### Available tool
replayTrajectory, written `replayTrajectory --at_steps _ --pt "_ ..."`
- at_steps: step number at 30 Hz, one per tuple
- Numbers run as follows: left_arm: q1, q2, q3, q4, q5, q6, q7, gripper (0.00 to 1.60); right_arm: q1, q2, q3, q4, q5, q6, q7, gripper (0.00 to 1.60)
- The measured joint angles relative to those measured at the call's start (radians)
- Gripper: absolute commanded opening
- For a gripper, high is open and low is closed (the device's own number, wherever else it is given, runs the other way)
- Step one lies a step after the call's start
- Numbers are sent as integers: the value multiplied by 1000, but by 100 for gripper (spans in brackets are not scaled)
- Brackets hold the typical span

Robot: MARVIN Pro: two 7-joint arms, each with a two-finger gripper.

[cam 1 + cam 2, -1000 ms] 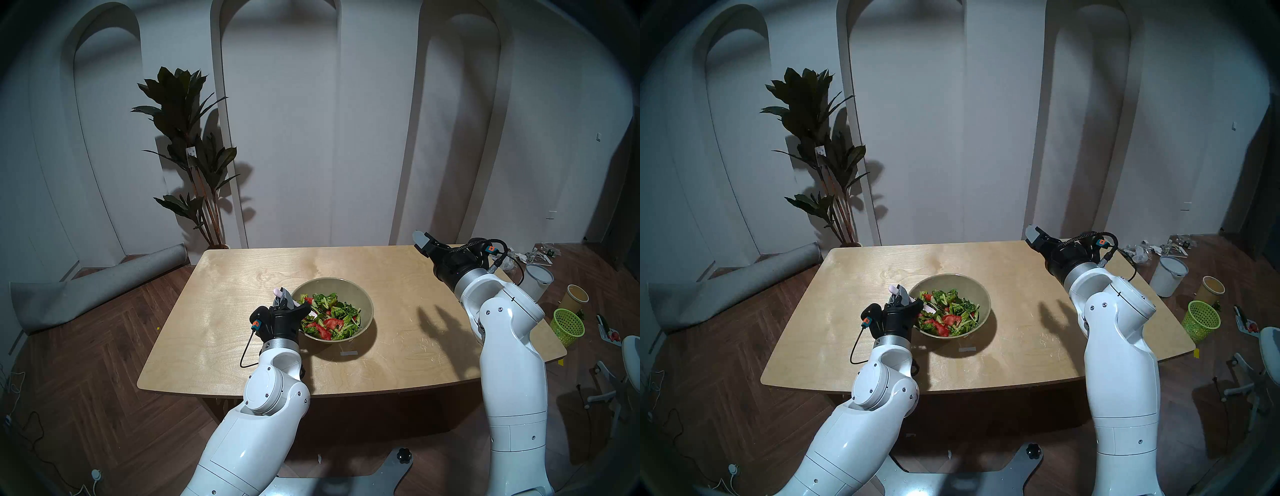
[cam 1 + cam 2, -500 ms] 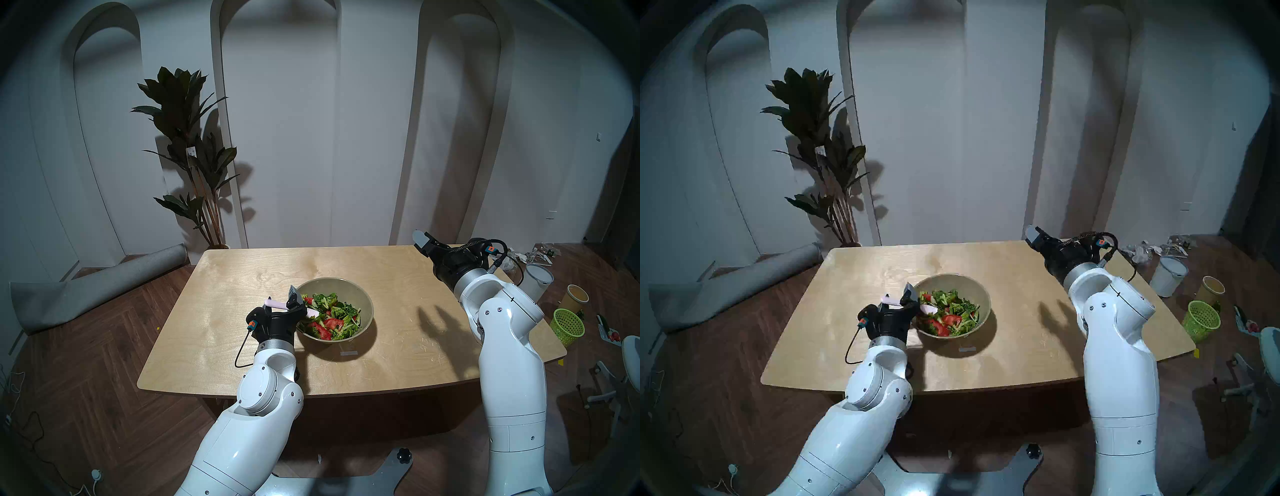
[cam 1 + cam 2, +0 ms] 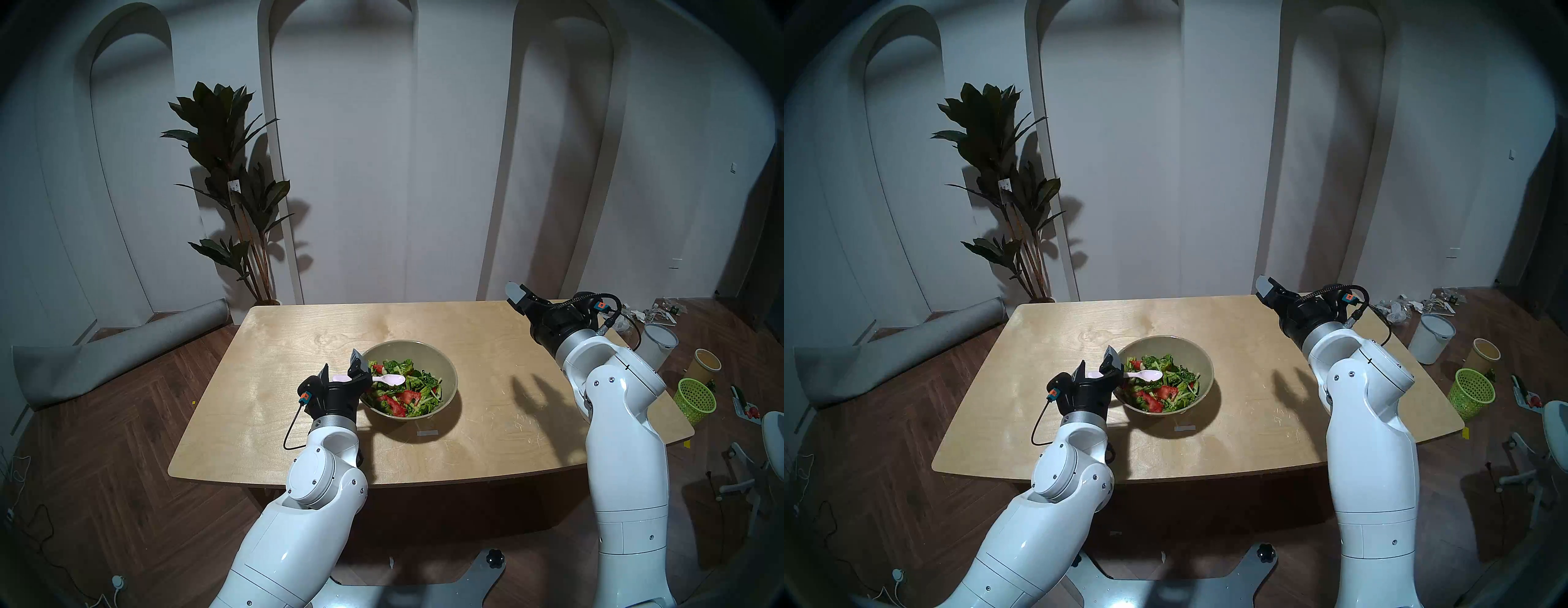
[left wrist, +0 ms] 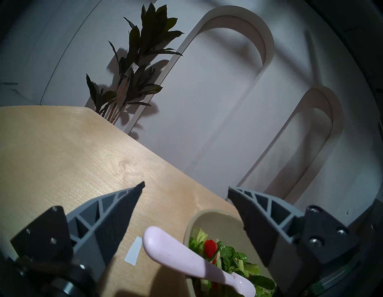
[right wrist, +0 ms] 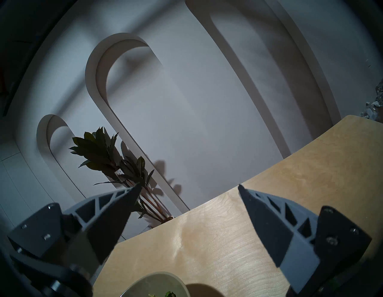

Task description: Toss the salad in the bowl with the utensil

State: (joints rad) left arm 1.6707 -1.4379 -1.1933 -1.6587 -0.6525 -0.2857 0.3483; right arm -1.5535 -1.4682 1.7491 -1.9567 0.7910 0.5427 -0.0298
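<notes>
A: Left pincer [image 3: 342,368] is seen spread wide at the bowl's left rim, nothing gripped. The spoon [image 3: 384,379] is lying loose: handle end between the fingers w/o being touched, head resting on the salad [image 3: 403,390].

B: And the right pincer [image 3: 515,294]?

A: Held high over the far right corner of the surface [image 3: 297,339], also spread wide, empty. It isn't involved.

B: What's needed for the step in hand, then?

A: Prob. a clean release and withdrawal, or a re-grip if more tossing is wanted; that can't be judged for sure. Either way the fingers [image 4: 116,209] should be backed straight away from the handle, so it isn't knocked off the rim. If a re-grip is meant, the flat handle should be taken across its broad faces, close to the end, w/ the bowl [image 3: 441,361] left undisturbed.

B: Spoon's look?

A: Pale pink plastic, smooth, rounded handle tip, oval head. In the left wrist view the spoon [image 4: 182,259] is seen crossing the bowl rim at a slant, head down among the leaves.

B: Salad and bowl?

A: Chopped greens w/ pale stalks and red pieces, heaped in the nearer half of a deep olive-beige bowl, approx. mid-surface. A grey tape strip [image 3: 427,433] is stuck just in front of it.
</notes>
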Motion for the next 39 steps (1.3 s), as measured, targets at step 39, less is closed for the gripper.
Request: replayTrajectory --at_steps 39 --pt "-39 357 -117 -178 323 210 -140 160 -115 267 -4 -65 -353 1 207 160"
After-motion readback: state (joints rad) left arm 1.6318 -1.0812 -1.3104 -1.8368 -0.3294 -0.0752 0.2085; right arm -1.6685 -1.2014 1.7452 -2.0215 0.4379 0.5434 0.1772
